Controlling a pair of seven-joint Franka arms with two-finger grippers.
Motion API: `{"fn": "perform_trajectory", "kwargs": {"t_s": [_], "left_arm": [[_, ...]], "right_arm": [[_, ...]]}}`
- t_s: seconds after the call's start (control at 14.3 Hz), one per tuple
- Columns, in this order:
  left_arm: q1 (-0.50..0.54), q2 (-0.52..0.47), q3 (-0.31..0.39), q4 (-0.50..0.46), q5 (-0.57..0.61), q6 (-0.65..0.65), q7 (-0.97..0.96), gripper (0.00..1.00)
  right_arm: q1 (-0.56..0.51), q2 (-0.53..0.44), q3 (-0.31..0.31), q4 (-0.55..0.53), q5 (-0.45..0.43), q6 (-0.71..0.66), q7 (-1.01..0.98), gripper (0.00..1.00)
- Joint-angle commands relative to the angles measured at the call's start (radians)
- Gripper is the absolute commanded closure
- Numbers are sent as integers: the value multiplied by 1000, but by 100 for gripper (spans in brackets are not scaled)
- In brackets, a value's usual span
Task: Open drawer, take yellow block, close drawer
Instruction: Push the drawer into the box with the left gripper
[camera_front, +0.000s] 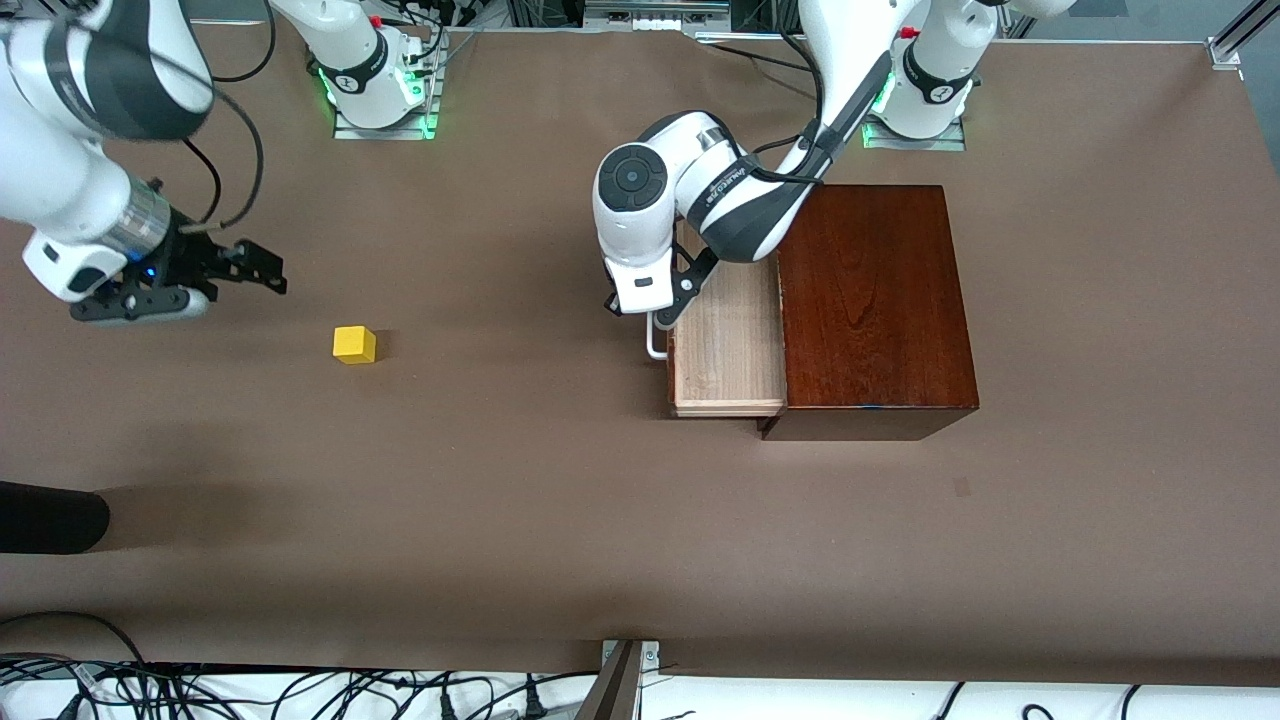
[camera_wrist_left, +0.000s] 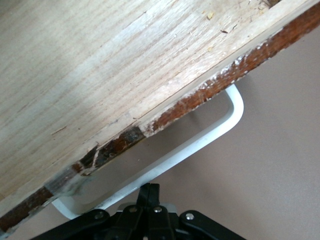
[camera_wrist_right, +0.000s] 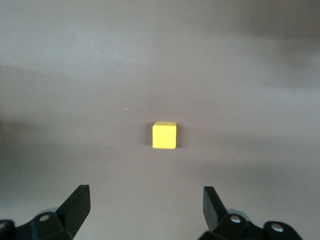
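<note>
The drawer (camera_front: 730, 340) stands pulled out of the dark mahogany box (camera_front: 875, 300) toward the right arm's end of the table, its pale wood tray showing nothing inside. My left gripper (camera_wrist_left: 150, 192) is shut, fingertips pressed together with nothing between them, right at the white handle (camera_wrist_left: 200, 142) on the drawer front (camera_wrist_left: 165, 120). The yellow block (camera_front: 354, 344) lies on the brown table, well away from the drawer toward the right arm's end. My right gripper (camera_front: 262, 272) hangs open high over the table, well away from the block (camera_wrist_right: 164, 135).
A dark rounded object (camera_front: 50, 515) pokes in at the table edge near the right arm's end, nearer to the front camera than the block. Cables (camera_front: 300, 690) run along the table's front edge. The arm bases (camera_front: 380, 90) stand along the back.
</note>
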Motion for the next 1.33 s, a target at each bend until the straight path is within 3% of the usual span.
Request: {"fn": "perform_trajectory", "kwargs": {"t_s": [0.0,0.28,0.35,0.63,0.77,1.26], "left_arm": [[-6,11,13,33,65,-64,-25,100],[-3,1,13,31,119,-105,-15,100],[-3,-5,13,31,121,-114,-6,100],[16,-38,13,16,119,-172,79,100],[39,-54,13,2,119,-200,116,100],[131,-156,13,-147,119,-202,271,100]], "right_arm": [[-18,20,25,180,-12,-176,12,0],[129,26,-88,250,-14,-247,26,0],[134,24,-93,253,-15,-259,26,0],[123,20,-87,251,-18,-285,27,0],[78,17,-54,260,-18,-331,43,0],[79,13,-50,276,-29,-342,31,0]]}}
